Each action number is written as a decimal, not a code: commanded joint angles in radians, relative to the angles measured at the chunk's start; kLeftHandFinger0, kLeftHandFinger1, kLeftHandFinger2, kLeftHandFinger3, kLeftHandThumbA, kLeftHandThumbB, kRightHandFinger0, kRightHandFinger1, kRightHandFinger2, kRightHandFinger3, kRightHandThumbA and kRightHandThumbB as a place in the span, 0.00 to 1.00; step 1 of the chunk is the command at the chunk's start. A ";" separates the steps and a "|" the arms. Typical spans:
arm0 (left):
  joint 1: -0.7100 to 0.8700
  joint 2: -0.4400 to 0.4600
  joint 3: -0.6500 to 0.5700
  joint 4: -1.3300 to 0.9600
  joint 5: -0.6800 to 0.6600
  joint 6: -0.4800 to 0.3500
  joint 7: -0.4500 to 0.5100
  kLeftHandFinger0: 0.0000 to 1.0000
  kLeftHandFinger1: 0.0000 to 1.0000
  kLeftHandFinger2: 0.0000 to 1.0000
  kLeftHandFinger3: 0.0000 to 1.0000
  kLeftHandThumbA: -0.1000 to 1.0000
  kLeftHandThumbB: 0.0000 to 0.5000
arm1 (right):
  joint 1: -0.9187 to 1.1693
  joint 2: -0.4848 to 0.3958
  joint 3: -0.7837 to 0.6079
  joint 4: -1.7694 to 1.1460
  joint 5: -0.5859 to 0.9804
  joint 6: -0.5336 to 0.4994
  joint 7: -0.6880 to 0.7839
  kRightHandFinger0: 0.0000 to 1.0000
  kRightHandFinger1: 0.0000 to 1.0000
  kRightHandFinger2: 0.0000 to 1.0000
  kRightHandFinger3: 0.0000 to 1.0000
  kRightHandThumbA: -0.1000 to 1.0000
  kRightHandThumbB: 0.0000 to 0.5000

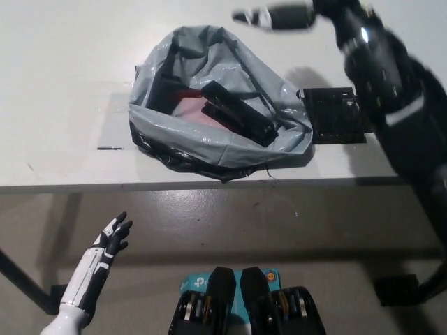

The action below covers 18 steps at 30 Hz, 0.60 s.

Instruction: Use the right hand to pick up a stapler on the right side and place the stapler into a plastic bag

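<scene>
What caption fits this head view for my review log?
Stapler lies in the gray bag on the table; right hand, blurred, is beyond the bag; left hand rests open at lower left.

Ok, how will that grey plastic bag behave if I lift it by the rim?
Probably floppy: the grey plastic bag is crumpled film, its rim folded over and sagging. It would likely collapse around the black stapler inside, whose weight may pull the bottom down. Pushed, it would probably crumple, not slide.

No text, brand or number legible — only a small pale mark on the teal panel [193, 284] at bottom centre, too blurred to read.
</scene>
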 commanded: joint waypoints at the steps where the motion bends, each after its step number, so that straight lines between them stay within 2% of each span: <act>1: -0.128 0.029 0.049 0.007 -0.074 -0.025 -0.018 1.00 1.00 1.00 1.00 0.98 0.12 | 0.469 -0.123 -0.329 -1.087 0.376 0.085 -0.076 1.00 1.00 1.00 1.00 1.00 0.61; 3: -0.150 0.034 0.053 0.019 -0.080 -0.027 -0.021 1.00 1.00 1.00 1.00 0.98 0.10 | 0.538 -0.093 -0.317 -1.105 0.386 0.027 -0.107 1.00 1.00 1.00 1.00 1.00 0.58; 4: -0.157 0.034 0.056 0.022 -0.087 -0.022 -0.023 1.00 1.00 1.00 1.00 0.98 0.12 | 0.588 -0.061 -0.304 -1.114 0.375 -0.013 -0.130 1.00 1.00 1.00 1.00 0.99 0.57; 7: -0.175 0.033 0.060 0.033 -0.091 -0.020 -0.021 1.00 1.00 1.00 1.00 0.97 0.12 | 0.655 -0.002 -0.276 -1.124 0.348 -0.042 -0.151 1.00 1.00 1.00 1.00 0.97 0.55; 8: -0.180 0.032 0.060 0.031 -0.090 -0.017 -0.021 1.00 1.00 1.00 1.00 0.98 0.09 | 0.709 0.023 -0.255 -1.099 0.311 -0.075 -0.152 1.00 1.00 1.00 1.00 1.00 0.51; 9: -0.186 0.033 0.057 0.027 -0.089 -0.011 -0.022 1.00 1.00 1.00 1.00 0.98 0.09 | 0.743 0.033 -0.239 -1.052 0.297 -0.109 -0.146 1.00 1.00 1.00 1.00 1.00 0.51; 12: -0.198 0.033 0.055 0.030 -0.080 -0.014 -0.020 1.00 1.00 1.00 1.00 0.99 0.13 | 0.773 0.053 -0.221 -0.978 0.363 -0.097 -0.125 1.00 1.00 1.00 1.00 0.97 0.54; 15: -0.233 0.034 0.058 0.045 -0.088 -0.013 -0.028 1.00 1.00 1.00 1.00 1.00 0.11 | 0.774 0.090 -0.206 -0.851 0.457 -0.117 -0.088 1.00 1.00 1.00 1.00 0.92 0.43; 18: -0.246 0.036 0.057 0.047 -0.081 -0.010 -0.032 1.00 1.00 1.00 1.00 0.99 0.10 | 0.763 0.118 -0.221 -0.761 0.402 -0.116 -0.078 1.00 1.00 1.00 1.00 0.94 0.35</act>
